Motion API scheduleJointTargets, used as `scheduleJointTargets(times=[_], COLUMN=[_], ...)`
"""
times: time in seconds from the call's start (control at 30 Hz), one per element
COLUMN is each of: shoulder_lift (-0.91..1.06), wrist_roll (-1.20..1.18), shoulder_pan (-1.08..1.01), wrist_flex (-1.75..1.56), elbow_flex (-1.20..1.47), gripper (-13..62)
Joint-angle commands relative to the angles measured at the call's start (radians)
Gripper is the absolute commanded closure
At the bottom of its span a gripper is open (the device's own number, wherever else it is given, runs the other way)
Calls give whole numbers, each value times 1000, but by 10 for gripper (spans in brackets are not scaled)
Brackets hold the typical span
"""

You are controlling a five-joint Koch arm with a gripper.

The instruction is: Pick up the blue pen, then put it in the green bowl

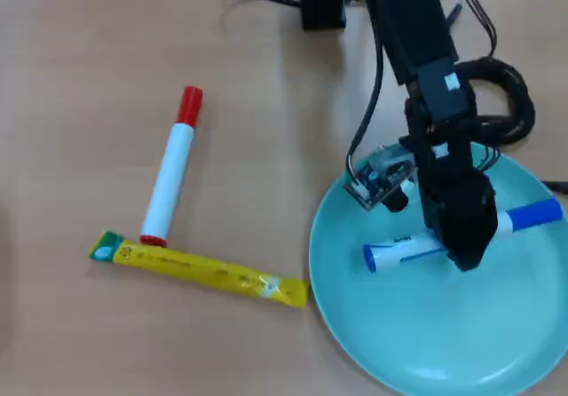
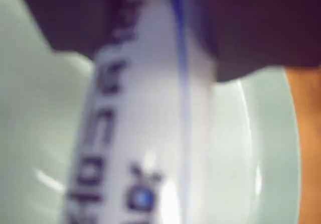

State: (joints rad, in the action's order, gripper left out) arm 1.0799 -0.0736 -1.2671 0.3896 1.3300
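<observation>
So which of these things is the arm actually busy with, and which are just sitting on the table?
Busy with:
- blue pen, lying over the green bowl with the gripper on its middle
- the green bowl

Just lying about:
- red-capped marker, to the bowl's left in the overhead view
- yellow sachet, at that marker's lower end
</observation>
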Motion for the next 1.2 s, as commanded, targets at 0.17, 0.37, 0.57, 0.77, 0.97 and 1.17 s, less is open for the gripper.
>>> scheduleJointTargets(times=[0.17, 0.37, 0.57, 0.77, 0.97, 1.17], shoulder_lift=[-32, -43, -81, -84, -84, -74], wrist_roll=[-9, -8, -3, 3, 2, 2], shoulder_pan=[0, -2, -5, -3, -5, -6], wrist_flex=[-204, -225, -224, -221, -219, -215], elbow_flex=[-46, -38, -26, -12, 17, 49], gripper=[564, 564, 563, 496, 326, 294])
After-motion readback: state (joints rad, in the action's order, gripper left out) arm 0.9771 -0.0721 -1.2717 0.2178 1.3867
